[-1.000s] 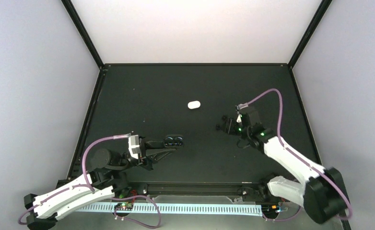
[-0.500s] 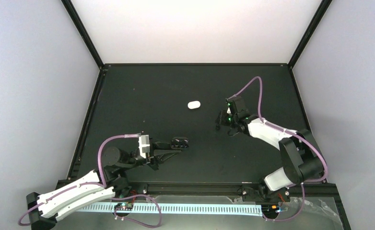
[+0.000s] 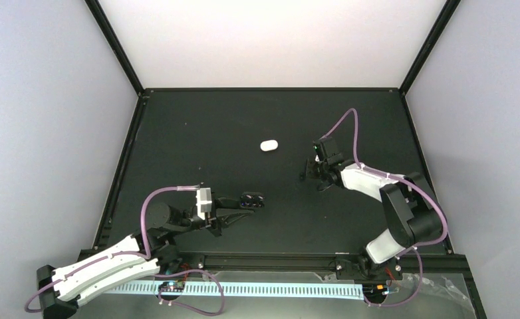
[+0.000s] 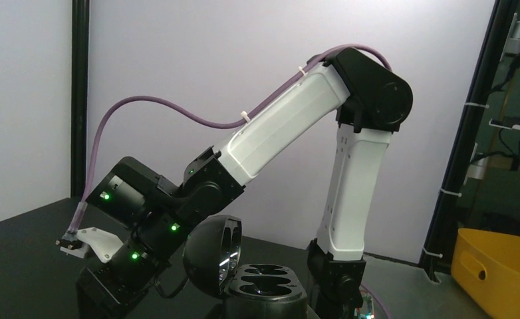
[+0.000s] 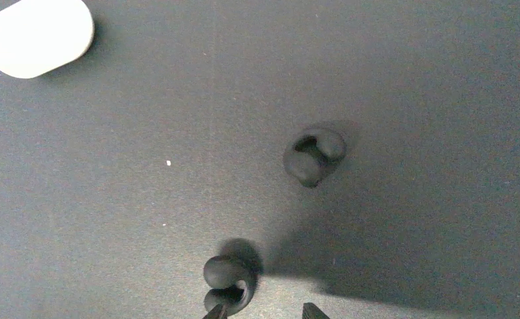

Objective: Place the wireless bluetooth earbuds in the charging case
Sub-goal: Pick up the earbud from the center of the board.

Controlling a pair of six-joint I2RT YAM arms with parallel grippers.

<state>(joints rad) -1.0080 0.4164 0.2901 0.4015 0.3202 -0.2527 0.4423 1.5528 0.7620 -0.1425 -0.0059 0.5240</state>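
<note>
Nothing is seated yet: our left gripper [image 3: 241, 205] clamps the open, empty charging case [image 4: 264, 287], our right gripper [image 5: 262, 311] gapes beside a black earbud [image 5: 227, 282].

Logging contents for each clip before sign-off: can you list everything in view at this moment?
black earbuds: two, black, lying apart on the table, one right at the right gripper's fingertips
charging case: one, black, lid open, both wells look empty, held by the left gripper
white oval pod: one, white, alone near the table's middle
table: one, black, under everything
yellow bin: one, yellow, beyond the table, at the right edge of the left wrist view
left gripper: one, black, shut on the charging case, near left
right gripper: one, black, fingertips apart, low over the nearer earbud, right of centre
</note>
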